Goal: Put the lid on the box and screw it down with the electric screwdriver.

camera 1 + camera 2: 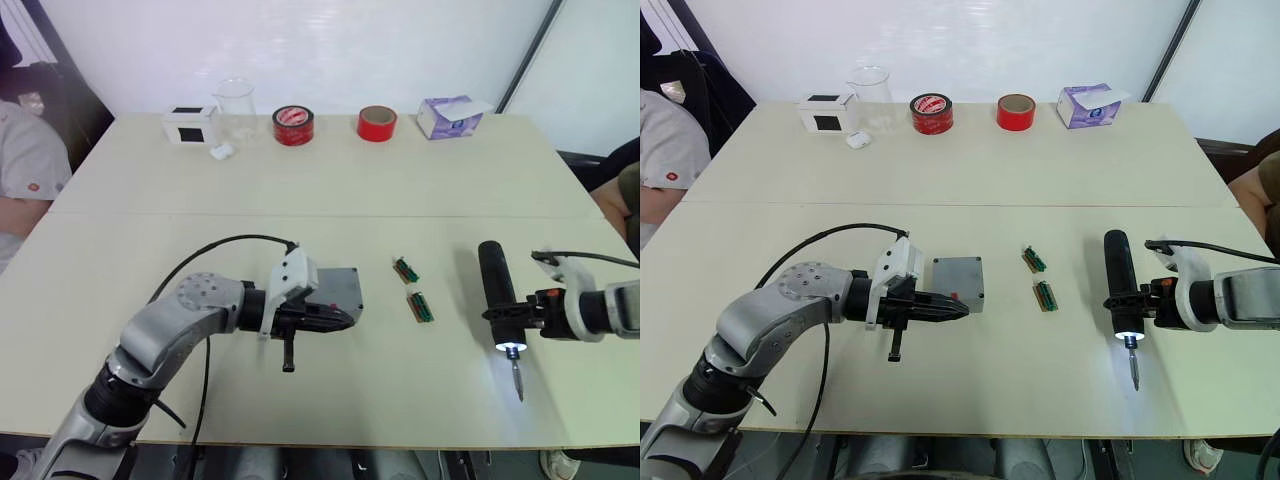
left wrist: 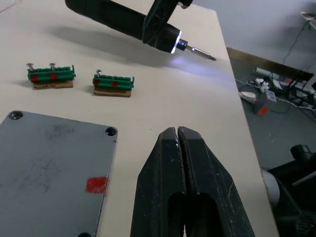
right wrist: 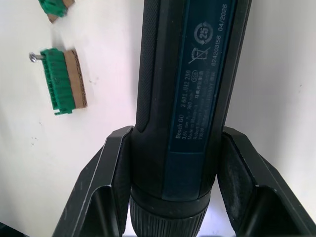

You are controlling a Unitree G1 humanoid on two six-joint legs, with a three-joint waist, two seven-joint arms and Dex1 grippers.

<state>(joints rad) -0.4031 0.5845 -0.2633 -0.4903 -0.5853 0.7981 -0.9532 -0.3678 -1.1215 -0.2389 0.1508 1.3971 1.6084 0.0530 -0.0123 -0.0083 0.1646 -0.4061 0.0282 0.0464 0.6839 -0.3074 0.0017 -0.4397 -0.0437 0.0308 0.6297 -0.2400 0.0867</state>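
So the lid (image 1: 958, 281) looks like it's already sitting on the box, grey square left of center on the worktop (image 1: 970, 180); from the left wrist view you can see the flat top with screw holes in the corners and a small red mark. Can't tell from here whether any of the screws are actually in.

Left tool (image 1: 945, 309) is clenched on nothing, fingers pressed together, parked just at the near edge of the lid. Right tool (image 1: 1130, 301) is grasping the electric screwdriver (image 1: 1119, 282) around its body, over at the right side of the frame. Its front light is on and the bit is aimed toward the bottom of the frame, well apart from the box.

Two little green screw holders (image 1: 1040, 277) sit on the worktop between the box and the driver, with screw heads sticking up.

My read: lid placement is done, we're at the screwing stage. Next move would be opening the right tool and leaving the driver on the table at the right. The left tool probably wants to steady the lid so it doesn't slide.
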